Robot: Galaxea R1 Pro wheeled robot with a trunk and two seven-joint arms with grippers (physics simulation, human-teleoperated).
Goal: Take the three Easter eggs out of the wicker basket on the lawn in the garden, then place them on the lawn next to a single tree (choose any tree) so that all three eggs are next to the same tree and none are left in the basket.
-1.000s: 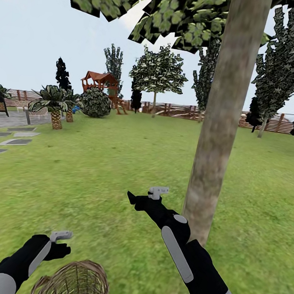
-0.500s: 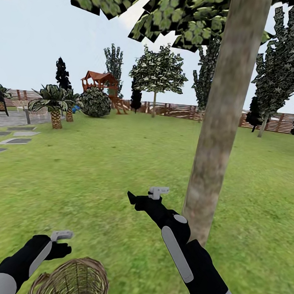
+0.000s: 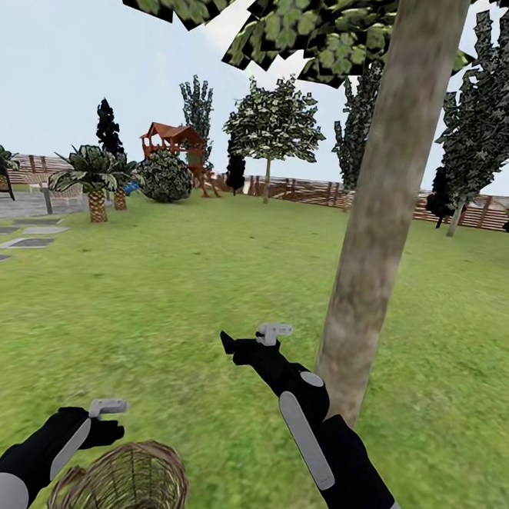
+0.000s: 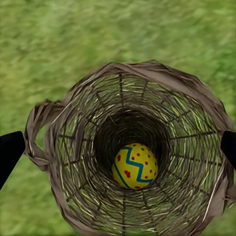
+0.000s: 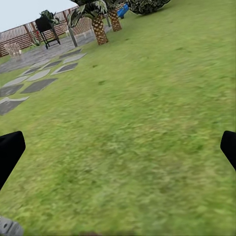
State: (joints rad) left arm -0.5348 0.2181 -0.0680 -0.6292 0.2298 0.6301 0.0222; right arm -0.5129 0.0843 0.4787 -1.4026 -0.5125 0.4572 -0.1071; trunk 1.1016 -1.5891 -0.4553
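Left pincer [image 3: 111, 433] poised above the basket's mouth, at about ten o'clock from its rim in the head view. Seen through the left wrist camera, fingers [image 4: 10, 152] spread wide, one dark tip at either edge of the picture, straddling the basket mouth [image 4: 132, 147] without touching it. Nothing held. One egg [image 4: 134, 166] lying at the bottom of the basket, yellow with red dots and a blue zigzag, midway between the two fingertips and well below them. Further eggs not discernible.

Basket resting on the lawn [image 3: 206, 281], at seven o'clock from the tree [image 3: 381, 219] and near it.

Right pincer [image 3: 235, 345] held out over bare grass, just beside the trunk at roughly nine o'clock from its base. Through the right wrist camera, fingers [image 5: 11, 150] spread apart at the picture edges, empty, with open lawn [image 5: 137, 137] between them and grey paving [image 5: 34, 81] at eleven o'clock beyond.

Short palm [image 3: 95, 179] at ten o'clock in the distance, slat fence [image 3: 306, 191] along the far boundary.
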